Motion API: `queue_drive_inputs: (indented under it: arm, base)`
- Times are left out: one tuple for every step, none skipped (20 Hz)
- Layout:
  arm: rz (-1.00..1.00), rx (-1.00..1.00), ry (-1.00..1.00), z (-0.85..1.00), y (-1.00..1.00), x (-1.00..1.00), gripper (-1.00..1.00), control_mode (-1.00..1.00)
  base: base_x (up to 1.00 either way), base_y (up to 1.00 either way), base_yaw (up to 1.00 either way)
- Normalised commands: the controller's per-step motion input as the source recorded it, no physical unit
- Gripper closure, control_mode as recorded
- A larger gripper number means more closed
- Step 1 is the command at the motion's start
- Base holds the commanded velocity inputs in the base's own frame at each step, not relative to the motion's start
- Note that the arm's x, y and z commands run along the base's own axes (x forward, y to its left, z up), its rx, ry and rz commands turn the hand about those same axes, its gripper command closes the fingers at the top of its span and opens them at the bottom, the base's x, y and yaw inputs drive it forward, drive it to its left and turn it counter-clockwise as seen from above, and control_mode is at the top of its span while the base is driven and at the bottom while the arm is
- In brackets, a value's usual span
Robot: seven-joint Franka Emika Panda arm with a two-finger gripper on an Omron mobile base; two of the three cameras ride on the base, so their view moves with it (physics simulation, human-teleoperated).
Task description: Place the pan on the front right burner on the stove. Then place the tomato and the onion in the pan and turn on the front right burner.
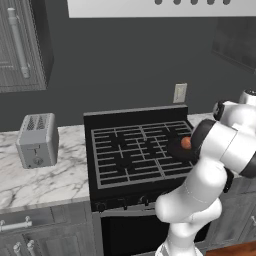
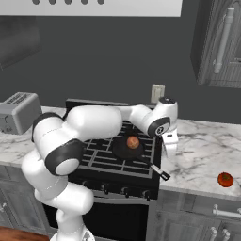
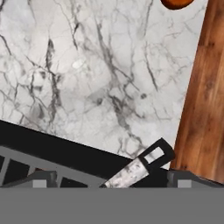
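The black pan point(image 2: 123, 149) sits on the front right burner point(image 2: 113, 151) of the stove point(image 2: 101, 162); its long handle point(image 2: 159, 172) sticks out toward the front right. A dull tan-orange onion point(image 2: 133, 141) lies inside it, and both onion point(image 1: 186, 143) and pan point(image 1: 176, 149) appear in the left base view too. The red tomato point(image 2: 225, 179) rests on the marble counter point(image 2: 197, 155) well right of the stove, at the top edge of the hand view point(image 3: 176, 3). My gripper point(image 2: 169, 151) hangs open and empty over the counter just right of the pan handle point(image 3: 139, 168).
A toaster point(image 1: 37, 140) stands on the left counter. Small knobs point(image 2: 123, 190) line the stove's front edge. A wall outlet point(image 2: 157, 93) is behind the range. Past the counter's front edge lies wood floor point(image 3: 201, 109). My own arm covers the stove's left half in the right base view.
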Motion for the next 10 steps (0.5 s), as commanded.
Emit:
queue_drive_inputs:
  arm:
    - [0.0,0.0,0.0,0.0,-0.5,-0.21,-1.0,-1.0]
    - [0.0,0.0,0.0,0.0,-0.47,-0.19,-1.0,-1.0]
    - [0.0,0.0,0.0,-0.02,-0.42,-0.16,-1.0,-1.0]
    - [0.0,0.0,0.0,-0.02,-0.39,-0.14,-1.0,-1.0]
    - [0.0,0.0,0.0,-0.02,-0.43,-0.11,-1.0,-1.0]
    - [0.0,0.0,0.0,-0.03,-0.41,-0.11,-1.0,-1.0]
    - [0.0,0.0,0.0,-0.03,-0.39,-0.09,-1.0,-1.0]
    - [0.0,0.0,0.0,-0.06,-0.4,-0.11,-1.0,-1.0]
    - [0.0,0.0,0.0,-0.06,-0.38,-0.11,-1.0,-1.0]
    - [0.0,0.0,0.0,-0.05,-0.37,-0.11,-1.0,-1.0]
  base:
    - [0.0,0.0,0.0]
    - [0.0,0.0,0.0]
    - [0.0,0.0,0.0]
    - [0.0,0.0,0.0]
    - [0.0,0.0,0.0]
    - [0.0,0.0,0.0]
    - [0.0,0.0,0.0]
    - [0.0,0.0,0.0]
    - [0.0,0.0,0.0]
    - [0.0,0.0,0.0]
